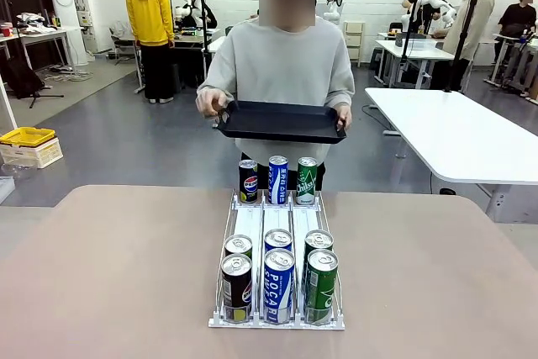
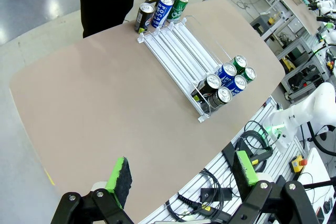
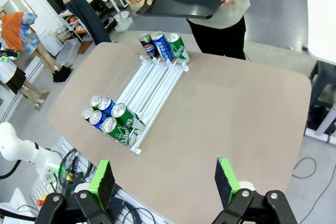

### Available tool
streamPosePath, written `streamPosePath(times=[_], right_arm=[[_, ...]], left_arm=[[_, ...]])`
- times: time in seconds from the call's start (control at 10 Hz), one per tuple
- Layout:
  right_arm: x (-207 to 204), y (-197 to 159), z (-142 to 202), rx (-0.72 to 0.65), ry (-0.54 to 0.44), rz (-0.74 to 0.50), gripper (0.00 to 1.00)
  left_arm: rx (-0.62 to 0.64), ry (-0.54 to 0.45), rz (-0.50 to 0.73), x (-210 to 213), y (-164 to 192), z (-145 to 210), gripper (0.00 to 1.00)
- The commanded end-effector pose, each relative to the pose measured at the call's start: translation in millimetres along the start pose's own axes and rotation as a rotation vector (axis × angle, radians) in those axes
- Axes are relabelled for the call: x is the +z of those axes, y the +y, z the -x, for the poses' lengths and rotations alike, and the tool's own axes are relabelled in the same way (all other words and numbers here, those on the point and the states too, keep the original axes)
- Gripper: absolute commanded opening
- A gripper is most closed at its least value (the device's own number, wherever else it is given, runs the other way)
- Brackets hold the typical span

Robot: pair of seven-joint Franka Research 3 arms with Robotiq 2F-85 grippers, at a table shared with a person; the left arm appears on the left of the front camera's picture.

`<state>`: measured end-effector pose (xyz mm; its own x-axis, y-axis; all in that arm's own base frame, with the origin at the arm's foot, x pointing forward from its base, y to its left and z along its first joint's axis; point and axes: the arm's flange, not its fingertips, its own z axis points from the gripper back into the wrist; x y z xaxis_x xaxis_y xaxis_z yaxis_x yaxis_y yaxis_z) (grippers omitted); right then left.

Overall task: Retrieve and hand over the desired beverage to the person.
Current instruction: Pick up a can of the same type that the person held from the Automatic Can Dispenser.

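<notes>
The person in a light grey sweatshirt stands at the far side of the table, holding a dark tray in both hands. A white wire can rack lies mid-table. Its far end holds a Pepsi can, a blue Pocari can and a green can. Its near end holds two rows of the same three kinds: black, blue, green. My left gripper is open high above the table's near edge. My right gripper is open too, well short of the rack.
The brown table has bare surface on both sides of the rack. A white table stands at the right behind. Other people and workbenches are far back in the room. Cables and a mounting rail lie below the table's near edge.
</notes>
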<state>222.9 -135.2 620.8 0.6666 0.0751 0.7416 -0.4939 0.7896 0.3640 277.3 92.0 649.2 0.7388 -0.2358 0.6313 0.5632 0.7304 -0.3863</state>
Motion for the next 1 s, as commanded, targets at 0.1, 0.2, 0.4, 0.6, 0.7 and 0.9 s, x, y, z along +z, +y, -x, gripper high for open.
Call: streamPosePath(times=[0.1,0.2,0.4,0.6,0.7,0.9], right_arm=[[-1.9,-0.4,-2.1,0.008,-0.009,-0.012,1.00],[-1.9,-0.4,-2.1,0.008,-0.009,-0.012,1.00],[-1.9,-0.4,-2.1,0.008,-0.009,-0.012,1.00],[-1.9,-0.4,-2.1,0.008,-0.009,-0.012,1.00],[-1.9,-0.4,-2.1,0.008,-0.009,-0.012,1.00],[-1.9,-0.4,-2.1,0.008,-0.009,-0.012,1.00]], left_arm=[[-0.002,-0.001,0.010,-0.1,0.1,0.2,1.00],[-0.002,-0.001,0.010,-0.1,0.1,0.2,1.00],[-0.002,-0.001,0.010,-0.1,0.1,0.2,1.00],[-0.002,-0.001,0.010,-0.1,0.1,0.2,1.00],[-0.002,-0.001,0.010,-0.1,0.1,0.2,1.00],[-0.002,-0.001,0.010,-0.1,0.1,0.2,1.00]])
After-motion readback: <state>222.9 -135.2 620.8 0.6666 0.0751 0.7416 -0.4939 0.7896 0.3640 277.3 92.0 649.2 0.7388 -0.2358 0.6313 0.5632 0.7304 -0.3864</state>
